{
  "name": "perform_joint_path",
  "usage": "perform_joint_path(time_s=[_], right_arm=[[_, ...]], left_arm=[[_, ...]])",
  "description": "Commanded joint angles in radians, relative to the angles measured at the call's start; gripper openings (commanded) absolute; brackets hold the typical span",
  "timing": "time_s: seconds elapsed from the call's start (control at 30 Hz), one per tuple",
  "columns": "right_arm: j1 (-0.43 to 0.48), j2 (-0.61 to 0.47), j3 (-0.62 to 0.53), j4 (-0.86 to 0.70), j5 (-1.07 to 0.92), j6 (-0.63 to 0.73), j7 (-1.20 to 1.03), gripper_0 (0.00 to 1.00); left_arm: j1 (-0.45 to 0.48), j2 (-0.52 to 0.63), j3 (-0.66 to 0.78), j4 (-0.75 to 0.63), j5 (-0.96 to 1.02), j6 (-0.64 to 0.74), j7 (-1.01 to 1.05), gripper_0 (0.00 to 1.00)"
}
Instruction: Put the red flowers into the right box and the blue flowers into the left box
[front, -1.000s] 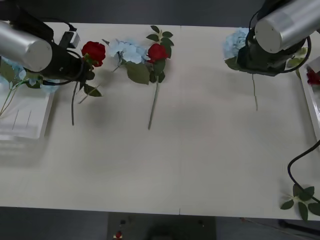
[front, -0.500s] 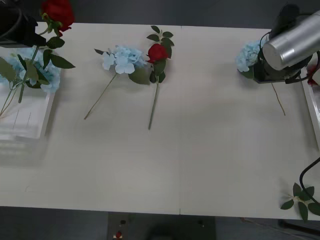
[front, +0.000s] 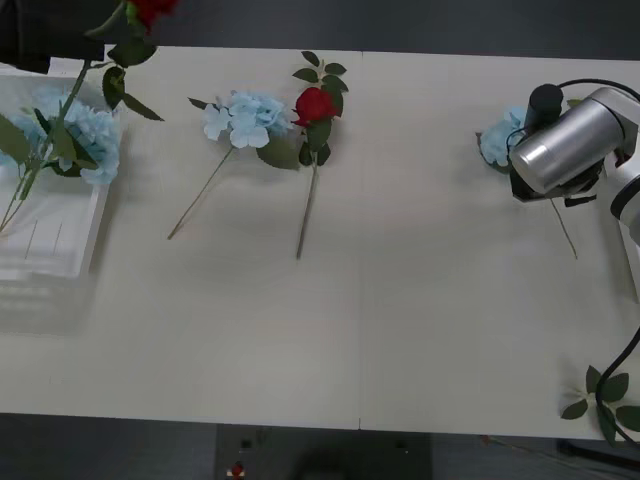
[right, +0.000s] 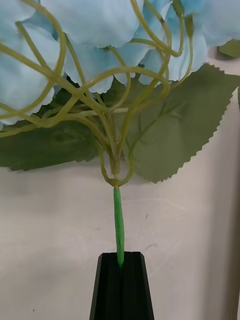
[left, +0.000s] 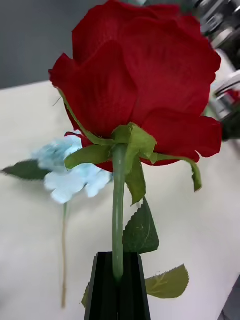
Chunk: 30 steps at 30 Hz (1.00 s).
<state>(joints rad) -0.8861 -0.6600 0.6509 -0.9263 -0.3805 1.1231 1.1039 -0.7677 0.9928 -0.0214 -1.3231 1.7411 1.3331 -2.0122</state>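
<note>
Broadly, the pale surface carries everything, with the left box at its left edge; that slotted bin already holds a blue flower, head toward the back and stem running along the bin floor. I cannot make out the right box, so I cannot say what is in it.

Next in size are the arms. The right gripper, near the right end of the surface, has its black fingers pressed together on the thin green stem of a blue hydrangea, just below where the stem branches under the head. The left gripper, up at the far left corner above the left box, has its fingers clamped on the stem of a red rose, a little under the bloom.

Two flowers lie loose mid-surface: a blue cluster and, just beside it with leaves touching, a red bloom, stems pointing toward the robot.

These look light and soft; the heads would crush and the long stems flex, so I judge the upper stem, close under the head, the best place to grip.
</note>
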Motion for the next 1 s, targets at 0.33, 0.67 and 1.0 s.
perform_joint_path(time_s=[0.33,0.67,1.0], right_arm=[[-0.002,-0.006,0.072,-0.011,0.063,-0.026,0.047,0.95],[-0.024,-0.043,-0.195,-0.249,-0.164,0.205,0.067,0.95],[-0.028,-0.159,-0.485,-0.628,-0.515,0.607,0.099,0.95]], left_arm=[[0.133,-0.071,0.003,-0.018,0.403,-0.109,-0.419,0.0],[0.173,-0.181,-0.015,-0.021,0.468,-0.11,-0.629,0.0],[0.182,-0.2,-0.146,-0.134,0.523,-0.281,-0.652,0.0]])
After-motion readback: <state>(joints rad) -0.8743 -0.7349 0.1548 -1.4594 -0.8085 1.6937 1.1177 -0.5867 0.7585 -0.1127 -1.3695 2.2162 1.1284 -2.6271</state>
